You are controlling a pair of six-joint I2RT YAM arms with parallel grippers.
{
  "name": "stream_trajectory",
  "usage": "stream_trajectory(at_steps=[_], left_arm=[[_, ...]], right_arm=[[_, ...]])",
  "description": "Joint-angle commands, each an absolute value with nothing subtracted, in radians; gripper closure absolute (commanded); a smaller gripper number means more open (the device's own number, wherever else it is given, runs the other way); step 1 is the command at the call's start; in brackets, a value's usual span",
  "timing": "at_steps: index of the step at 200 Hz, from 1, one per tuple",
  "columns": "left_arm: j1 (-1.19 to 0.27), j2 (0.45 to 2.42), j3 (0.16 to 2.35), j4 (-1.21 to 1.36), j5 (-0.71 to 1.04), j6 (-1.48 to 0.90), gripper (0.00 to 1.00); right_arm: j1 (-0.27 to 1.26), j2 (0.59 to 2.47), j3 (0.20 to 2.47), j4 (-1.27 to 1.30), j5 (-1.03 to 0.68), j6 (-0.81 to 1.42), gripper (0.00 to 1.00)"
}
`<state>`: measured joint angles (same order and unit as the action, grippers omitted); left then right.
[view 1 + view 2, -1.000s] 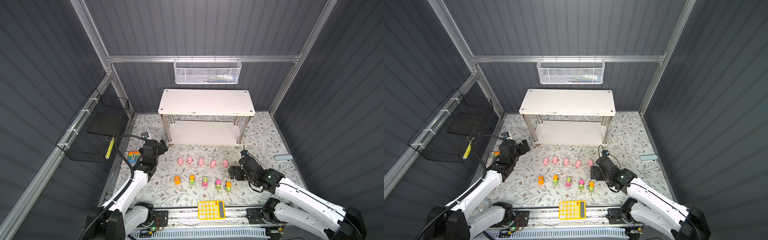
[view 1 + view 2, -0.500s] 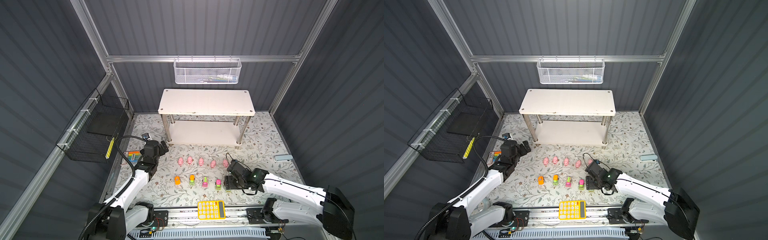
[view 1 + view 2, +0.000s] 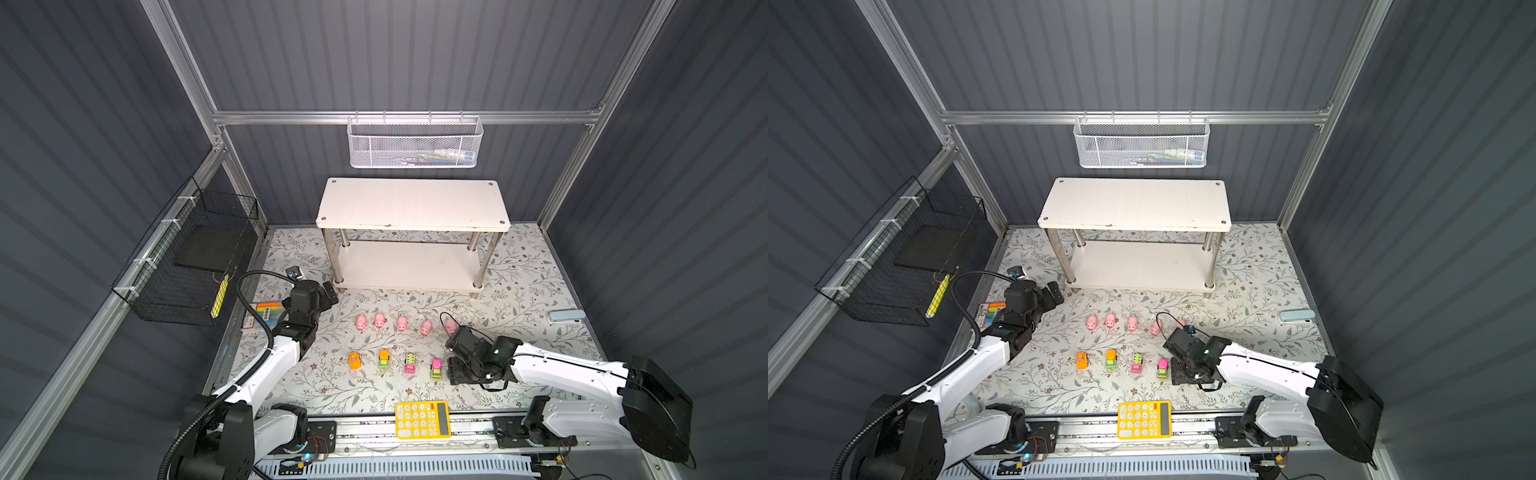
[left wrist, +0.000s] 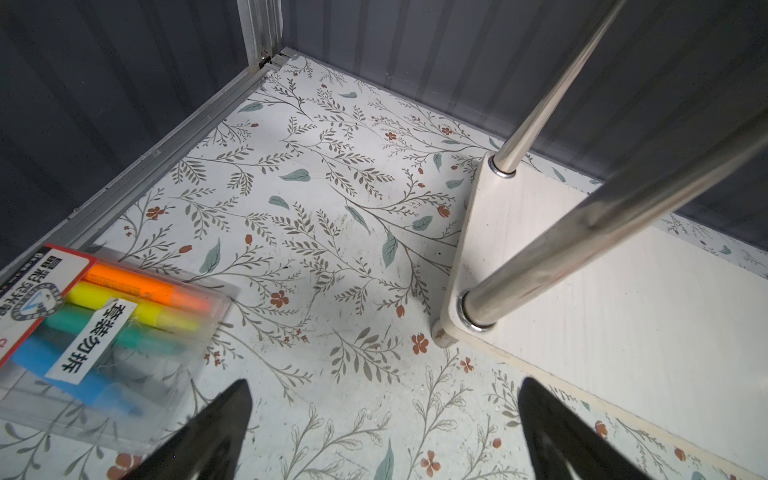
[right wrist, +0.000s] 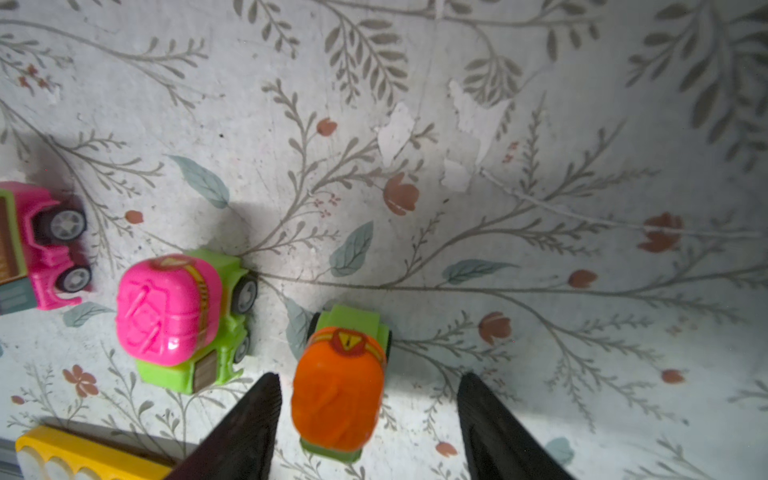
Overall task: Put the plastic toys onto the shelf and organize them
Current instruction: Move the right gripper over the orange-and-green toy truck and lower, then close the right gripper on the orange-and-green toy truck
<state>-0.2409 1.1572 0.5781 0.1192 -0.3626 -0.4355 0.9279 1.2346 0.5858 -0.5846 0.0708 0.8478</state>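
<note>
Five pink pigs [image 3: 402,323] stand in a row on the floral mat, with a row of toy vehicles [image 3: 384,359] in front of them. My right gripper [image 3: 455,370] is low over the right end of the vehicle row and hides the last vehicle in both top views. In the right wrist view that orange-and-green vehicle [image 5: 338,386] sits between the open fingers of the right gripper [image 5: 370,376], close to one finger and apart from the other. The white two-tier shelf [image 3: 411,203] stands at the back, both boards bare. My left gripper [image 3: 328,291] hovers open and empty near the shelf's front left leg [image 4: 540,270].
A yellow calculator [image 3: 422,419] lies at the front edge. The marker pack [image 3: 266,311] lies by the left rail beside the left gripper. A white mesh basket [image 3: 415,143] hangs on the back wall, a black wire basket [image 3: 187,266] on the left wall. A pale blue object [image 3: 565,316] lies at right.
My right gripper has swung left and down onto the rightmost vehicle, and its jaws have narrowed around it. The left arm has hardly moved.
</note>
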Motion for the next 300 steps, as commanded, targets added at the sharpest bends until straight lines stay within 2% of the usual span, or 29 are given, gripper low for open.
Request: stream_trajectory(at_steps=[1,39,81,120,171,204,237,300], left_arm=[[-0.242,1.17,0.571,0.147,-0.35,-0.447,0.0],[-0.242,1.181,0.571,0.153,-0.349,-0.444,0.0],[-0.242,1.186,0.567,0.156,-0.353,-0.442,0.0],[-0.242,1.192,0.565,0.16,-0.355,-0.441,0.0],[-0.242,1.204,0.565,0.168,-0.355,-0.44,0.0],[-0.242,1.211,0.564,0.17,-0.356,-0.442,0.0],[-0.242,1.211,0.561,0.169,-0.357,-0.44,0.0],[-0.242,1.218,0.564,0.17,-0.357,-0.437,0.0]], right_arm=[[0.934,1.263,0.618,-0.598,0.067,0.858,0.33],[0.937,1.298,0.636,-0.598,0.066,0.856,0.4],[0.937,1.323,0.651,-0.601,0.069,0.85,0.51],[0.939,1.343,0.658,-0.606,0.066,0.85,0.48],[0.946,1.371,0.663,-0.601,0.051,0.844,0.5],[0.953,1.396,0.677,-0.614,0.057,0.841,0.6],[0.956,1.38,0.677,-0.638,0.083,0.859,0.74],[0.948,1.316,0.774,-0.797,0.152,0.811,0.75]])
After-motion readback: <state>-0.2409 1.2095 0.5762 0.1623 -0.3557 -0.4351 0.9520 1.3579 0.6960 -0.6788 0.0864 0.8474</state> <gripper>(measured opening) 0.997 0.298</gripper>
